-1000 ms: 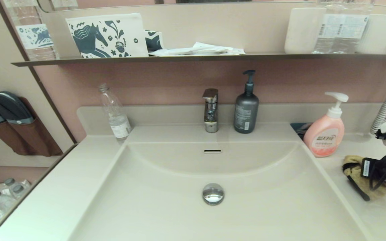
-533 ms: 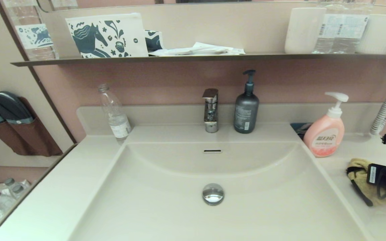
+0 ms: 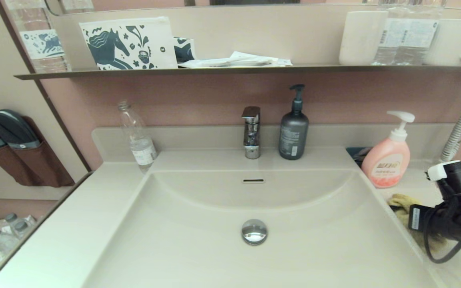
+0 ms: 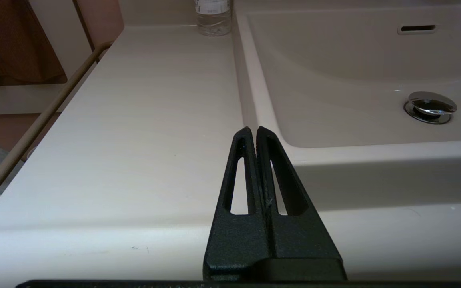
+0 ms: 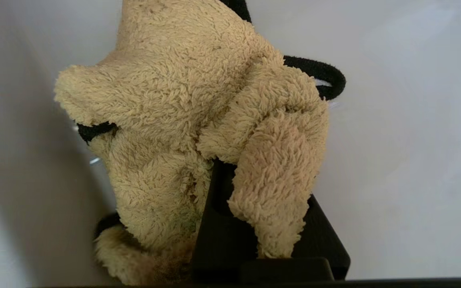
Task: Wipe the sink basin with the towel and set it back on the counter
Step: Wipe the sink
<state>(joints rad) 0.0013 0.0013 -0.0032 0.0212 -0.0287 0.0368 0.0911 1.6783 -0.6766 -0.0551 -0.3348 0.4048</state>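
Towel (image 5: 182,120) bunched on bench (image 3: 414,182) by basin (image 3: 254,256), right tool (image 5: 254,200) clamped on it, left tool (image 4: 253,134) closed, empty.

Fuzzy terry towel (image 5: 198,120); glossy smooth counter (image 4: 134,120)

bathroom: sink basin (image 3: 222,240), faucet (image 3: 251,132), soap bottle (image 3: 386,160), wall shelf (image 3: 214,71).

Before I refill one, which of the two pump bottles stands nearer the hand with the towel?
The pink one with the white pump, on the counter right of the basin, close to the right hand. The dark grey one stands by the faucet.
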